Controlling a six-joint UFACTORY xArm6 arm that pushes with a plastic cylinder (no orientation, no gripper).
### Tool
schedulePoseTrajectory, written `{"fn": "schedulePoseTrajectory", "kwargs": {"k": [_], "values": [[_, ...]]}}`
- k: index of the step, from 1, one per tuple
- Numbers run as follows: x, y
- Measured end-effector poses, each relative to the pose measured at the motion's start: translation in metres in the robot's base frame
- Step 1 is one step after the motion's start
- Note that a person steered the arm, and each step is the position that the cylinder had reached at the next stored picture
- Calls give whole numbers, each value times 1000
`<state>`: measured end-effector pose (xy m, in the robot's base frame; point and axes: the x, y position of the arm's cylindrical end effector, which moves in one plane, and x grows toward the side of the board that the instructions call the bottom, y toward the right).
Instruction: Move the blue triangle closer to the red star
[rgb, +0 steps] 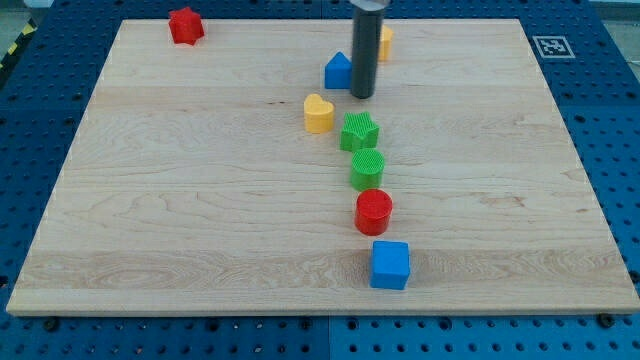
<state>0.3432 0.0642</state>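
The blue triangle (338, 71) sits near the view's top, a little right of centre. The red star (185, 25) lies in the top left corner of the wooden board (180, 200), far to the left of the triangle. My tip (362, 96) is down on the board just right of the blue triangle and slightly below it, close to or touching its right side. The rod rises out of the view's top.
A yellow block (384, 42) is partly hidden behind the rod. A yellow heart (318, 114), a green star (359, 132), a green cylinder (367, 169), a red cylinder (374, 212) and a blue cube (390, 265) run down the middle.
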Motion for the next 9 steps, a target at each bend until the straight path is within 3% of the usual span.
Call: {"fn": "schedulePoseTrajectory", "kwargs": {"k": [4,9], "values": [[-29,-34],[-64,-153]]}}
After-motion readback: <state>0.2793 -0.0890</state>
